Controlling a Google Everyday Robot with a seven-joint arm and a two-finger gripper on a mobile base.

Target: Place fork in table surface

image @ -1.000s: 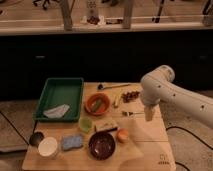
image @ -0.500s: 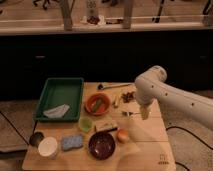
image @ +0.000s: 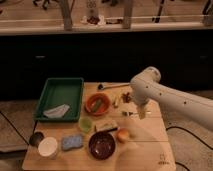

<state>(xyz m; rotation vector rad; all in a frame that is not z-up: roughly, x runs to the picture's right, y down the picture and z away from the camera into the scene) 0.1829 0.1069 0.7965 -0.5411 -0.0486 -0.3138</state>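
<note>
table surface [image: 150, 150], tan wide planks, is carrying everything. White arm [image: 170, 97] is spanning in from the right, its elbow sitting over the table's far-right part. The gripper [image: 142, 112] is hanging down from it, low over the planks, with fingers spread wide and nothing visibly pinched.

Green tray [image: 59, 95] is sitting at the left edge, holding a white cloth [image: 56, 110]. Orange bowl [image: 97, 104] is sitting just right of the tray, and a dark bowl [image: 102, 144] is near the front edge.

fork [image: 128, 113] is showing as a thin silvery line to the right of the orange bowl, long axis running left-right. Its right end is showing just right of the gripper's tips; touching or not, cannot tell. Tine end: cannot tell. Lying on the planks or just above them: cannot tell.

Dark logo mark [image: 161, 161] is sitting at the near-right corner, unreadable.
</note>
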